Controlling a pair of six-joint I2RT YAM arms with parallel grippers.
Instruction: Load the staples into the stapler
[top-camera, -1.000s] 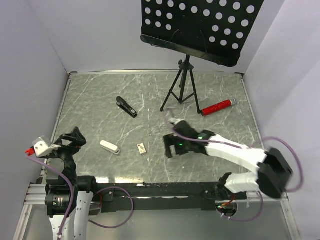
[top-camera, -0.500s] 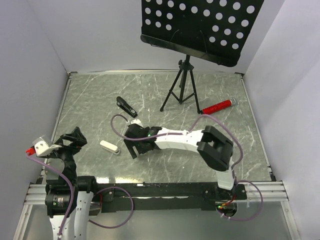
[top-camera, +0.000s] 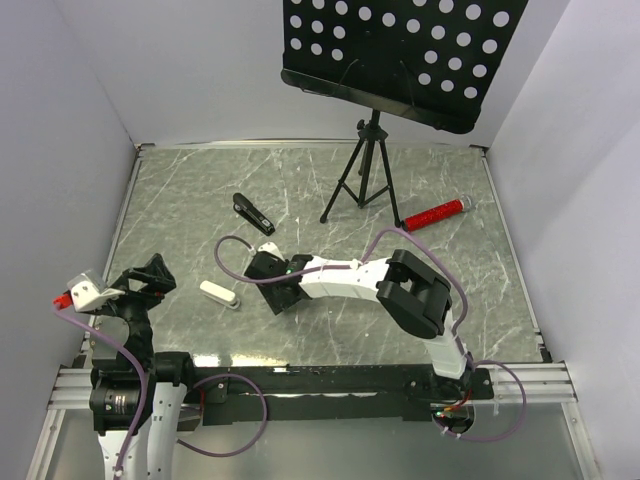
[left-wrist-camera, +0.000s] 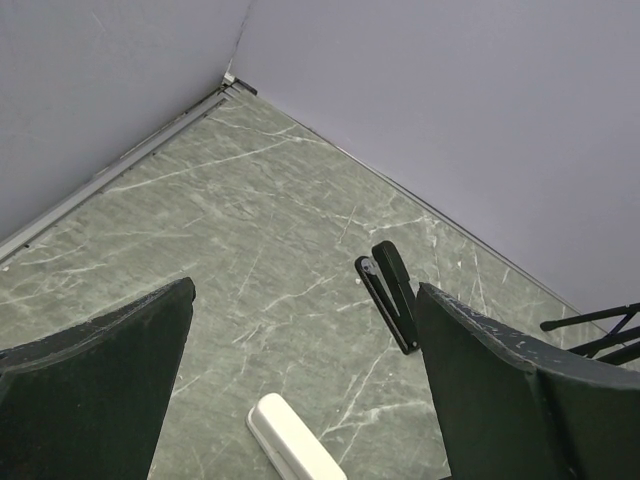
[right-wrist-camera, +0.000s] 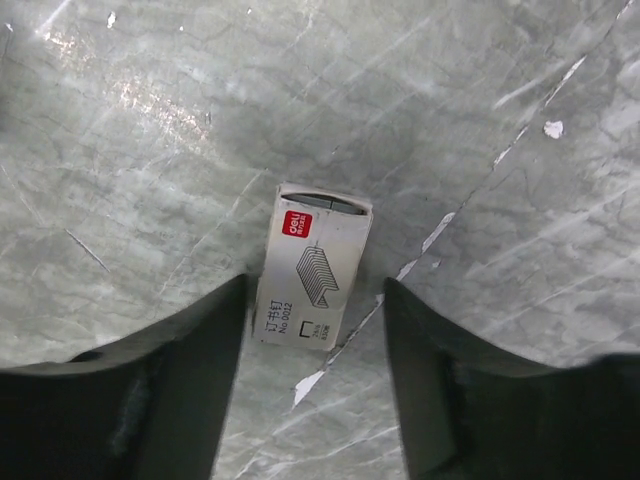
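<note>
Right gripper (right-wrist-camera: 315, 292), jaws part-open, empty, astride box (right-wrist-camera: 318, 262); closing on the skewed box may twist it free.

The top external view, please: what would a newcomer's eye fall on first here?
Most striking is the right arm stretched leftward across the marbled table, its tool open astride a small white staples box near the front centre. Next comes the black perforated music stand on its tripod at the far edge, with a red cylinder lying right of it.
</note>
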